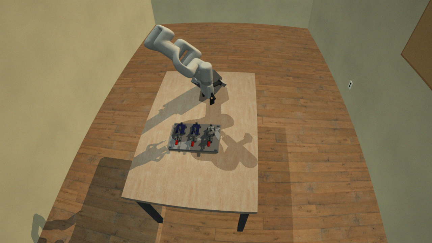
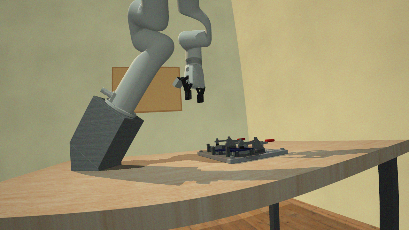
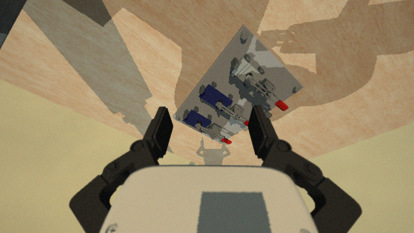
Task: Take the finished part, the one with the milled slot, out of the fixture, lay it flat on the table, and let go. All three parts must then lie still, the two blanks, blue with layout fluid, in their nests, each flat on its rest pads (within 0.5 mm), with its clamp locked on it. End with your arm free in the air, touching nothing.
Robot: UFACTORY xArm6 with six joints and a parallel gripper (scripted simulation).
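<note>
A grey fixture plate (image 1: pixel 196 136) lies mid-table with three nests in a row. Two blue blanks (image 1: pixel 181 128) (image 1: pixel 195 128) sit in the left and middle nests. The bare grey finished part (image 1: pixel 212 130) sits in the right nest. Each nest has a toggle clamp with a red handle (image 1: pixel 208 142). In the wrist view the blanks (image 3: pixel 215 96) (image 3: pixel 195 118) and the grey part (image 3: pixel 247 69) show on the plate (image 3: pixel 237 88). My gripper (image 2: pixel 193 96) is open and empty, high above the table between the arm base and the fixture; it also shows in the wrist view (image 3: pixel 208 129).
The arm's slanted grey pedestal (image 2: pixel 100 137) stands at the table's far end. The table edges drop to a wooden floor (image 1: pixel 302 135). A brown panel (image 2: pixel 160 90) hangs on the wall behind the arm.
</note>
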